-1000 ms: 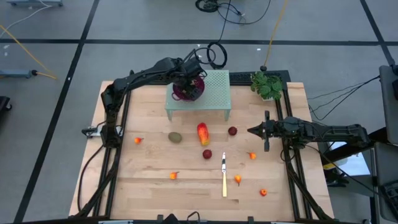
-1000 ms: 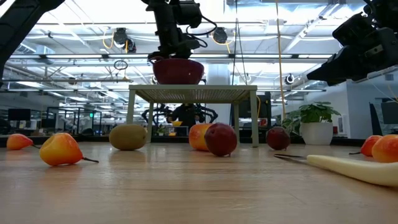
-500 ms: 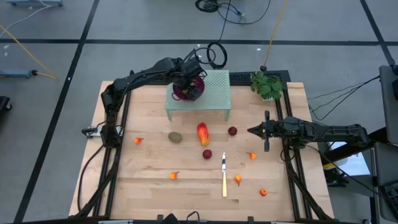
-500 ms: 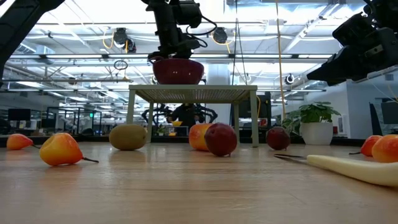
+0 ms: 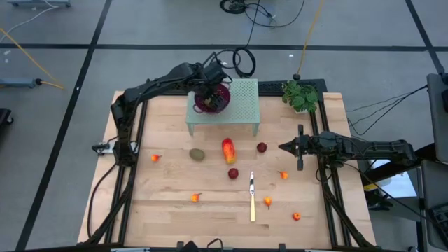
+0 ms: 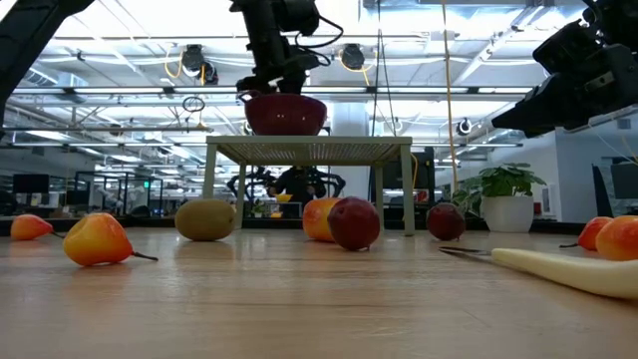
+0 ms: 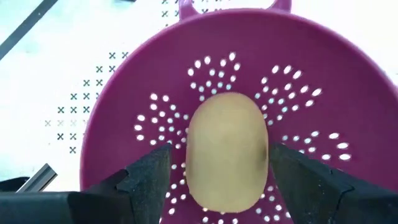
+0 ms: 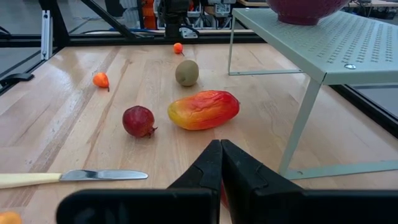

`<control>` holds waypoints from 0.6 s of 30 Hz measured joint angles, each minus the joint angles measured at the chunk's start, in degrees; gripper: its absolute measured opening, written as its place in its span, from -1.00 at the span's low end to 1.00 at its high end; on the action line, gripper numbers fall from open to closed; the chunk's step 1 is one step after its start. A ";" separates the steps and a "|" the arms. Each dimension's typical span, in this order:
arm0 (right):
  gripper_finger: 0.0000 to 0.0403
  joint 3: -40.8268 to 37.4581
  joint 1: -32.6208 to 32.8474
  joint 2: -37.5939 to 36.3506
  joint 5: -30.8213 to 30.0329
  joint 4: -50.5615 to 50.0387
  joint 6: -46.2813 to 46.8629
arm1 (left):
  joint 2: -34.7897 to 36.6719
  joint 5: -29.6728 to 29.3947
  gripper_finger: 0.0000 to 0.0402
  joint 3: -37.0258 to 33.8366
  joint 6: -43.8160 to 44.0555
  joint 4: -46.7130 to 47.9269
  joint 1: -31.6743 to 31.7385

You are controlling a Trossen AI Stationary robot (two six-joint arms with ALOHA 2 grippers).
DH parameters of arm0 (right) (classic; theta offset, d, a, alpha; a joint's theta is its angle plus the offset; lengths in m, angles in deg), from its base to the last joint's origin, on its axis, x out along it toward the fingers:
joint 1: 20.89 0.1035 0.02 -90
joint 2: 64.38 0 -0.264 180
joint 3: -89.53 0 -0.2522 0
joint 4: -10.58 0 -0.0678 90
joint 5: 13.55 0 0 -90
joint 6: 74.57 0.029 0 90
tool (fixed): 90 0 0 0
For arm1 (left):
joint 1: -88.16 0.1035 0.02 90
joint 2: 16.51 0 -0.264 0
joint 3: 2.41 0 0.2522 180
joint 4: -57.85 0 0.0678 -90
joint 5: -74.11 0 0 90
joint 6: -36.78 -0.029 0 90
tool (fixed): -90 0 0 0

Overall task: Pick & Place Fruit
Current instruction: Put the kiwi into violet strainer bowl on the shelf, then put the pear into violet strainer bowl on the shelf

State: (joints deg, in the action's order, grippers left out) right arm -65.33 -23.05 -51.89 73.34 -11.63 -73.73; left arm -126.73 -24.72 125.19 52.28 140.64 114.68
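- Item: 1 brown-green oval fruit (image 7: 227, 149), lying in the purple colander (image 7: 124, 124) on the green rack (image 5: 241, 105).
- Left gripper (image 7: 217, 171): we see its jaws open, 1 on each side of the oval, not clamping it.
- Handling, as we judge: light, rigid, smooth toy; likely to roll in the bowl. Best taken across its narrow middle.
- Remaining on the surface (image 5: 175, 210): 1 oval (image 5: 197, 154), 1 red-orange oblong (image 5: 228, 150), 2 dark red balls (image 5: 233, 173), several small orange pieces (image 5: 195, 198).
- Right gripper (image 8: 221, 163): jaws closed, empty, waiting at the right side.
- Change from 1 second ago: left arm sits slightly higher over the colander; fruit on the surface unmoved.
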 joint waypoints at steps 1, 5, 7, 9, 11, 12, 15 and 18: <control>-0.98 0.00 0.00 0.00 0.00 0.00 0.00 | 0.18 0.07 0.35 0.00 0.00 -0.03 0.00; -0.98 0.00 0.00 0.00 0.00 0.00 0.00 | 1.29 0.24 0.35 0.00 0.00 -0.35 -0.13; -0.98 0.00 0.00 0.00 0.04 0.00 0.00 | 1.85 0.25 0.35 0.00 0.00 -0.35 -0.13; -0.98 0.00 0.00 0.00 0.00 0.00 0.00 | 2.83 0.27 0.35 0.00 0.08 -0.24 -0.13; -0.98 0.00 -0.02 0.00 0.00 0.00 0.00 | 4.04 0.30 0.35 0.00 0.89 -0.29 -0.20; -0.98 -0.01 0.00 0.00 0.02 0.00 0.00 | 4.59 0.32 0.35 0.00 1.36 -0.28 -0.20; -0.98 -0.01 0.00 0.00 0.01 0.00 0.00 | 6.47 1.32 0.35 0.00 1.78 -0.28 -0.47; -0.98 0.00 0.00 0.00 0.00 0.00 0.00 | 8.78 1.98 0.35 0.00 2.01 -0.30 -1.17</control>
State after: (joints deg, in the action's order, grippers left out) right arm -65.33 -23.05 -51.89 73.34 -11.63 -73.73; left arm -117.95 -22.73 125.19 54.30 140.34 113.51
